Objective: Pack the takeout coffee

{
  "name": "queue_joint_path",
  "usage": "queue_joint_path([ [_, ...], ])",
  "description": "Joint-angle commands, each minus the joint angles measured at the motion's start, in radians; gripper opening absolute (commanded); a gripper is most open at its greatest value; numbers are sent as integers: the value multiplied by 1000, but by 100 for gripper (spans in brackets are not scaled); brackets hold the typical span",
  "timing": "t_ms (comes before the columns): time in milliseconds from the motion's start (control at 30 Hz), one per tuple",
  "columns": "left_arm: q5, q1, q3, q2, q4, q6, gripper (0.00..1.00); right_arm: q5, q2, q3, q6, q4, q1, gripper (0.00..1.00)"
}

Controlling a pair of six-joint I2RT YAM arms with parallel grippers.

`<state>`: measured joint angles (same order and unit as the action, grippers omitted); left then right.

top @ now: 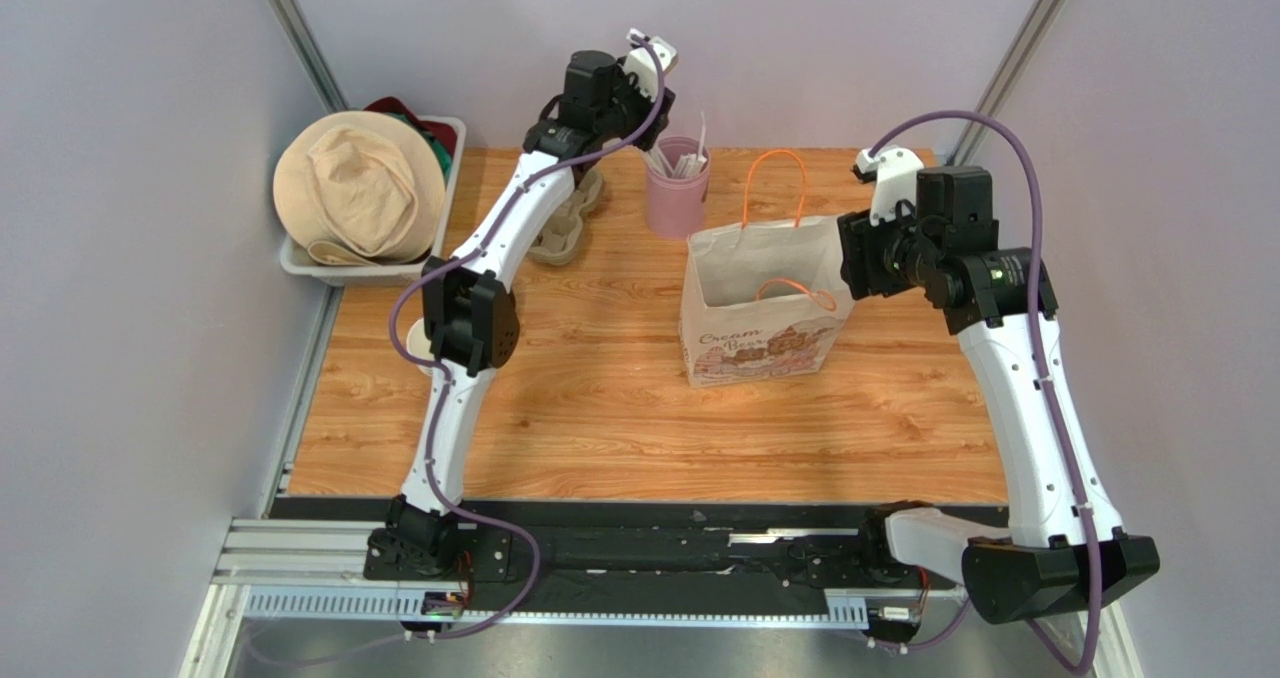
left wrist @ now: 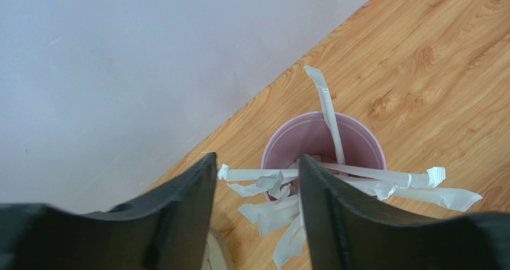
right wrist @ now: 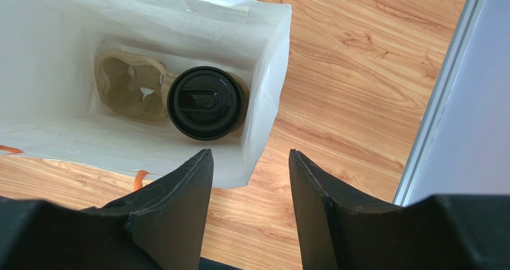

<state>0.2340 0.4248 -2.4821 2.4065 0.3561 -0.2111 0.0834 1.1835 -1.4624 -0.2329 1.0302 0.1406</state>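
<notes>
The takeout coffee (right wrist: 206, 103), topped by a black round lid, stands in one socket of a brown pulp carrier (right wrist: 128, 91) at the bottom of the white paper bag (top: 759, 326). My right gripper (right wrist: 250, 153) hovers open and empty above the bag's right edge (right wrist: 263, 97). At the back of the table my left gripper (left wrist: 257, 159) is open above the pink cup (left wrist: 311, 138). Several white wrapped sticks (left wrist: 269, 189) fan out between its fingers, and neither finger presses on them.
A grey bin (top: 308, 266) holding a beige hat (top: 358, 183) sits on the table's back left corner. Brown pulp carriers (top: 571, 221) lie beneath the left arm. The bag's back orange handle sticks up, and the front one flops down. Walls close in on both sides.
</notes>
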Motion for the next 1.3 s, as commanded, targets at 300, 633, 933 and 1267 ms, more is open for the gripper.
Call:
queue_joint_path([
  [300,14,0,-44,22,-32,-4,40,30,-16,13,-3,-51,-9,53],
  [633,-5,0,-54,-7,-45,-2,0,27,-16,11,0,-53,-10,52],
  [933,11,2,-64,-75,-48,24,0,27,-7,-7,0,-55,-9,55],
  [1267,27,5,-93,-176,-3,38,0,41,-31,-12,1,-88,-18,86],
])
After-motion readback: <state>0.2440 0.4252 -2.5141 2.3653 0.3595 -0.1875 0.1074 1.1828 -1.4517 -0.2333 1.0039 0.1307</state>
